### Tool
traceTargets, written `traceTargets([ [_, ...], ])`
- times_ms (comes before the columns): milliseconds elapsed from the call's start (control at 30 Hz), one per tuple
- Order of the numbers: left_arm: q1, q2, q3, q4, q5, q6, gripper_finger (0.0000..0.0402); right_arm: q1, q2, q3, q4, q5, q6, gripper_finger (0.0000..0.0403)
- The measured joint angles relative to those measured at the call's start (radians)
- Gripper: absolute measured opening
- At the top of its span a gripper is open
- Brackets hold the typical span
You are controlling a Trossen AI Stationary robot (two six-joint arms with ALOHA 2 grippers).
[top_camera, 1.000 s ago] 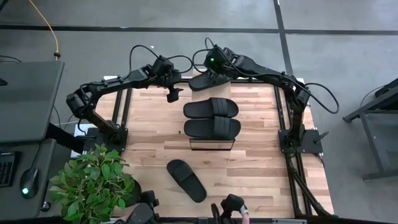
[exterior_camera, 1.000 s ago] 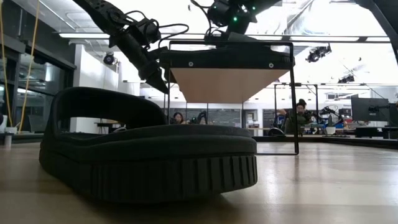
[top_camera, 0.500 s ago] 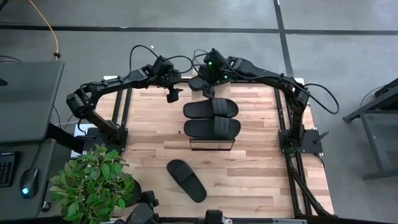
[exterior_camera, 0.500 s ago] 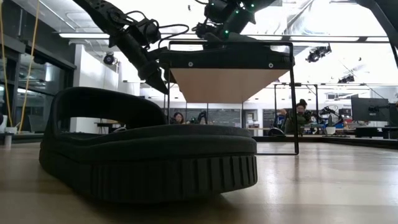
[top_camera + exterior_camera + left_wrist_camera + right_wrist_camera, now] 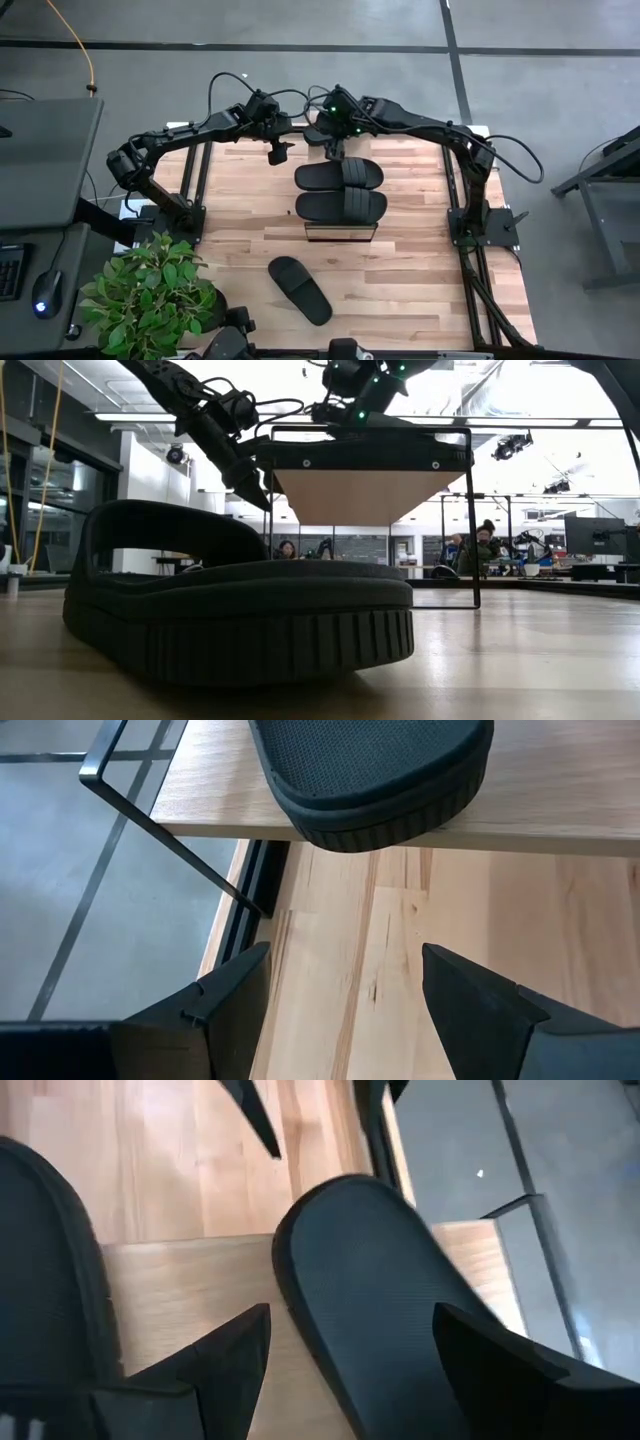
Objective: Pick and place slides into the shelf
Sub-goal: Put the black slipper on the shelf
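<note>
The shelf (image 5: 340,232) stands mid-table, and two black slides (image 5: 338,173) (image 5: 340,205) lie across its wood plank. A third slide (image 5: 380,1310) lies sole-down on the plank's far end. My right gripper (image 5: 333,143) hovers open over it, one finger on either side (image 5: 350,1320), without visible touch. A fourth slide (image 5: 298,290) rests on its sole on the table near the front and fills the low view (image 5: 240,610). My left gripper (image 5: 278,152) waits open off the shelf's far left side, facing a slide end (image 5: 370,780) that overhangs the plank's edge.
The shelf's thin dark frame legs (image 5: 170,850) at its far end stand by the table's far edge. A potted plant (image 5: 150,295) sits at the near left corner. Bare tabletop (image 5: 420,270) lies right of the fourth slide. People sit in the room beyond (image 5: 480,545).
My right gripper has moved toward the table's left over the shelf's far end and has rolled at the wrist, staying open. The left arm and the slides on the shelf have kept still.
</note>
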Motion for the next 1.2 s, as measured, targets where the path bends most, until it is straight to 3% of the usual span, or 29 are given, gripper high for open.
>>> traceTargets([
  [333,0.0,0.0,0.0,0.0,0.0,0.0,0.0241,0.003,0.03,0.0,0.008,0.015,-0.009,0.027],
  [767,0.0,0.0,0.0,-0.003,0.0,-0.001,0.0241,0.003,0.03,0.0,0.065,0.208,-0.038,0.027],
  [1033,0.0,0.0,0.0,-0.02,0.0,-0.001,0.0241,0.003,0.03,0.0,0.051,0.025,-0.037,0.027],
  [1200,0.0,0.0,0.0,-0.019,0.0,-0.001,0.0241,0.003,0.03,0.0,0.051,0.007,-0.034,0.027],
])
